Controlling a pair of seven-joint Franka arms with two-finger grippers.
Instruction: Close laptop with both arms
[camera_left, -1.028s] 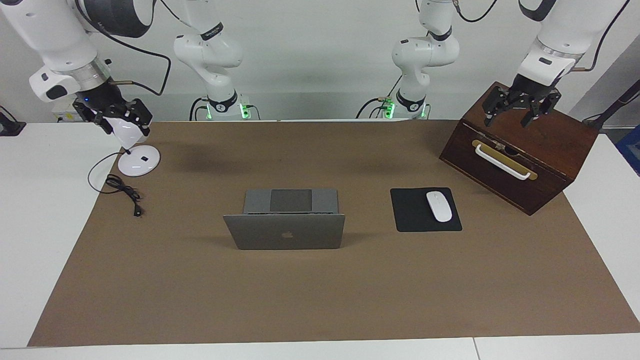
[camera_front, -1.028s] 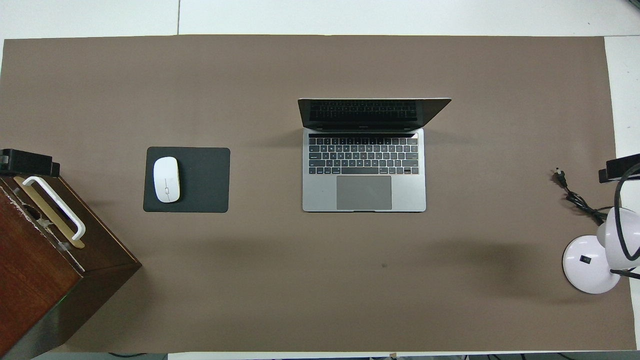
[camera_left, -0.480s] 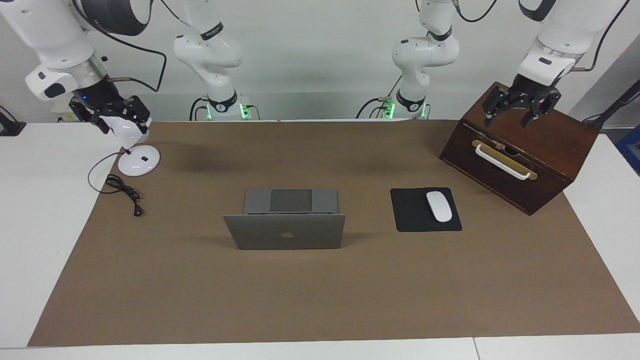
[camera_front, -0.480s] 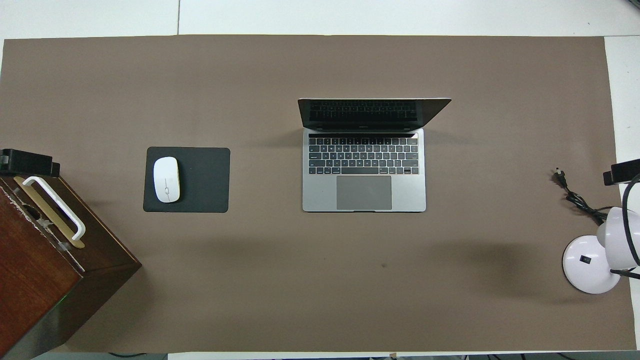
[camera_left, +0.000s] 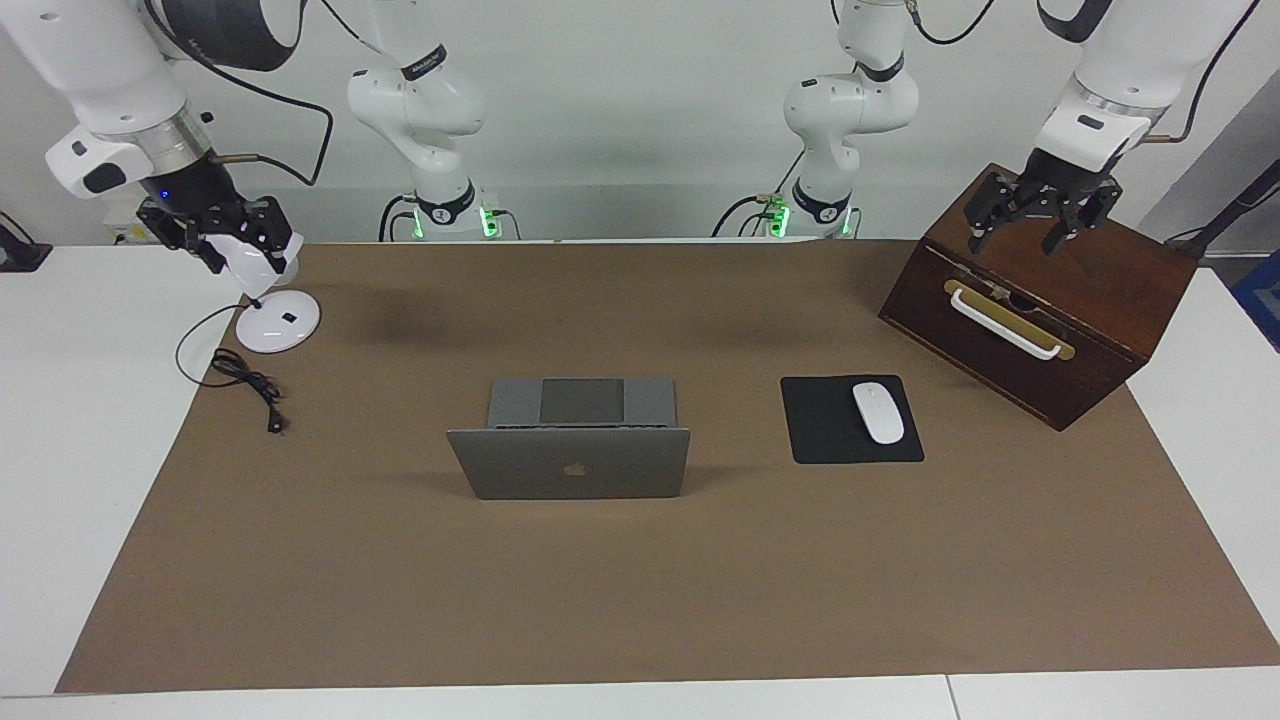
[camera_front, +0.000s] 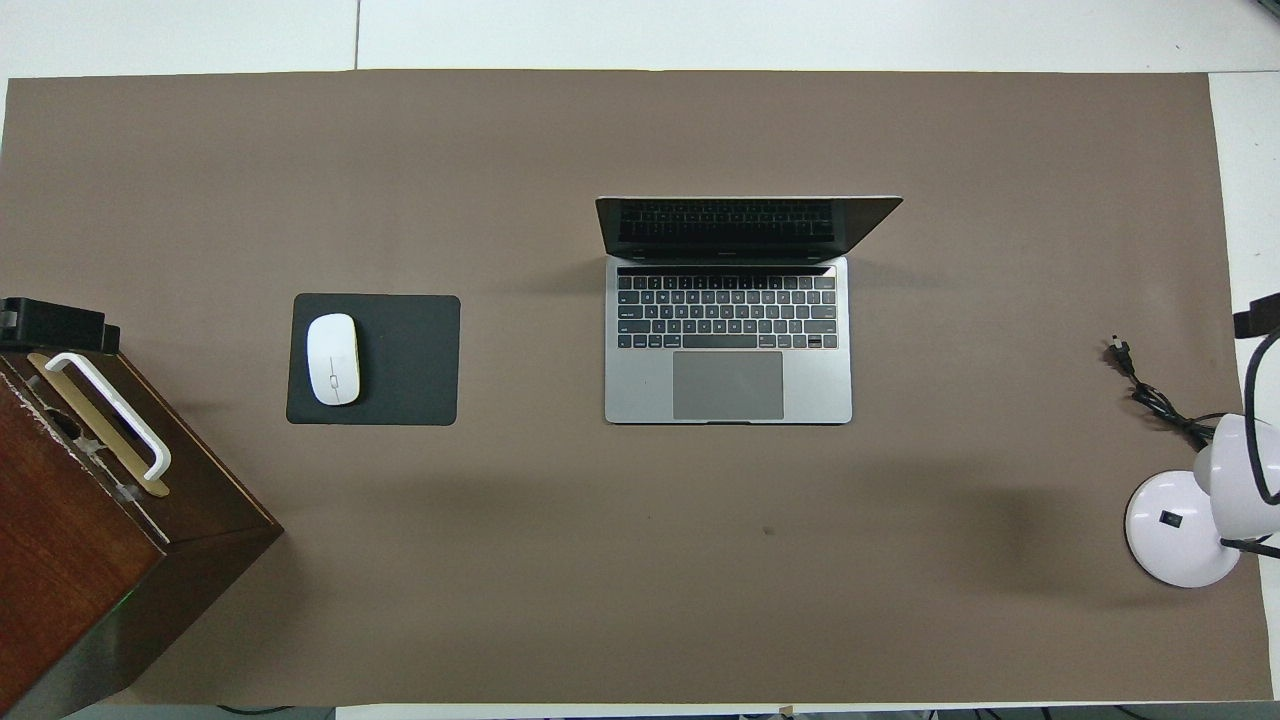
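The silver-grey laptop (camera_left: 570, 462) stands open in the middle of the brown mat, its lid upright with the apple logo showing. In the overhead view the laptop (camera_front: 728, 345) shows its keyboard and trackpad. My left gripper (camera_left: 1040, 215) hangs open and empty over the wooden box, well away from the laptop. It shows as a black block in the overhead view (camera_front: 50, 325). My right gripper (camera_left: 225, 235) is closing around the white desk lamp's head, also well away from the laptop. Only its tip shows at the overhead view's edge (camera_front: 1260, 322).
A dark wooden box (camera_left: 1100, 320) with a white handle stands at the left arm's end. A white mouse (camera_left: 878, 412) lies on a black mouse pad (camera_left: 825, 440) beside the laptop. A white lamp (camera_left: 277, 322) and its black cable (camera_left: 250, 385) are at the right arm's end.
My right gripper has drifted slightly outward toward the right arm's end of the table. The left gripper and the laptop have not moved.
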